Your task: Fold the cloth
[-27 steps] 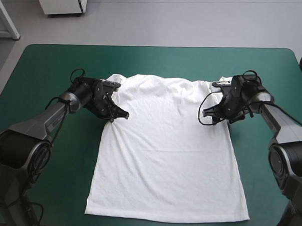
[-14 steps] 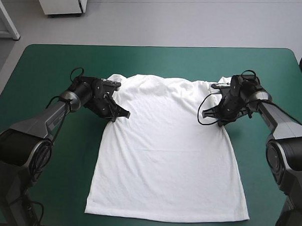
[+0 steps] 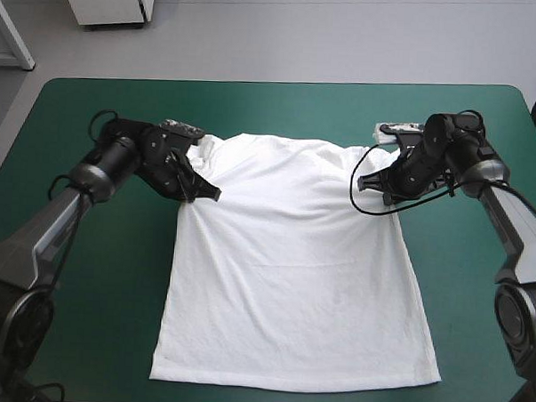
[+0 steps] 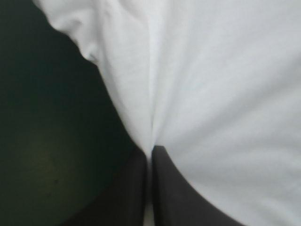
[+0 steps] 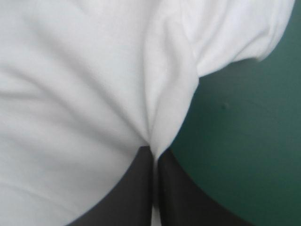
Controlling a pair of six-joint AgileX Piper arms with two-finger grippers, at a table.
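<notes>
Both arms have risen above the table; the left gripper [image 3: 200, 189], centre-left, and the right gripper [image 3: 386, 190], centre-right, each pinch the T-shirt [image 3: 291, 282] near its sleeves.

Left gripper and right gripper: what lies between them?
Only the chest of the T-shirt, spread out, lies between the left gripper and the right gripper; the high view shows it.

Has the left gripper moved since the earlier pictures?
Yes. The left gripper, shut on the T-shirt, rose well above the table.
</notes>
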